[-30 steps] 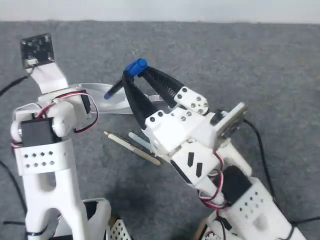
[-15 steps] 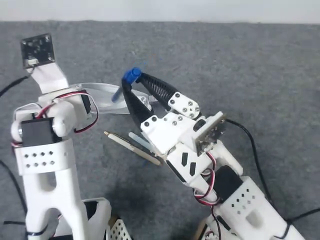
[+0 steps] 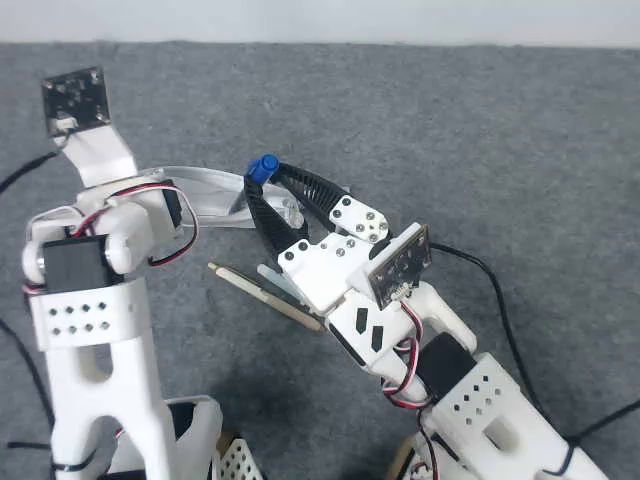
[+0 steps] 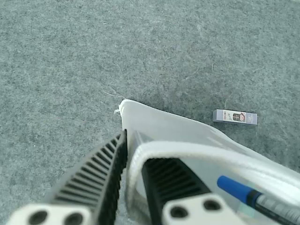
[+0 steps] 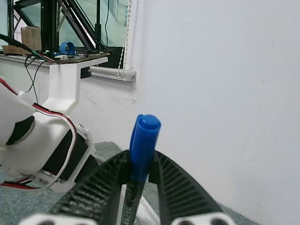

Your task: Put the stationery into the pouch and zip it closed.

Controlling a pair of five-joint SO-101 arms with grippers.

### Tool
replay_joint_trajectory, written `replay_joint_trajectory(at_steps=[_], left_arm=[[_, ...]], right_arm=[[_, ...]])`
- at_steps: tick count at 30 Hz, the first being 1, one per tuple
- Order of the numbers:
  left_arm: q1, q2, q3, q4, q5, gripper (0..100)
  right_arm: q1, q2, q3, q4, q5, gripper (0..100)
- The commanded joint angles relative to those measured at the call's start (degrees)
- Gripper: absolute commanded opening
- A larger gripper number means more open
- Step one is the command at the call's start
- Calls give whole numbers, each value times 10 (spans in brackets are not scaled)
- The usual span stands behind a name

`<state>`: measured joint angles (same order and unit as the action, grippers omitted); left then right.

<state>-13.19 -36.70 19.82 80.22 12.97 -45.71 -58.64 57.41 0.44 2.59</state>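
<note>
Left gripper [image 4: 133, 150]: my fingers are pressed together on the rim of the pouch [image 4: 178, 131], pinching the white edge band. This holds the pouch mouth up off the grey carpet [image 3: 500, 130], at far left of centre.

Right gripper [image 5: 139, 161]: clamped on the pen [image 5: 144, 136], which stands nearly upright with its blue cap above my fingertips. From above, the pen sits directly over the pouch mouth. Its blue lower end shows at the opening, but I cannot tell whether it is past the rim.

A pencil [image 3: 262, 288] and a pale stick [image 3: 275, 277] lie side by side on the carpet, nearer than the pouch and partly under my right gripper.

A small grey block [image 4: 235, 116] lies on the carpet beside the pouch, not touching it.
</note>
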Motion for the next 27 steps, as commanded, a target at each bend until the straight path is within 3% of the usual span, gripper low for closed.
replay_joint_trajectory(at_steps=[1, 7, 27], left_arm=[[-1, 2, 3, -16, 11, 10], [-1, 2, 3, -16, 11, 10], [-23, 2, 3, -17, 11, 10]], right_arm=[[5, -9, -8, -12, 7, 47], [5, -10, -6, -7, 7, 189], [7, -14, -10, 50, 7, 156]])
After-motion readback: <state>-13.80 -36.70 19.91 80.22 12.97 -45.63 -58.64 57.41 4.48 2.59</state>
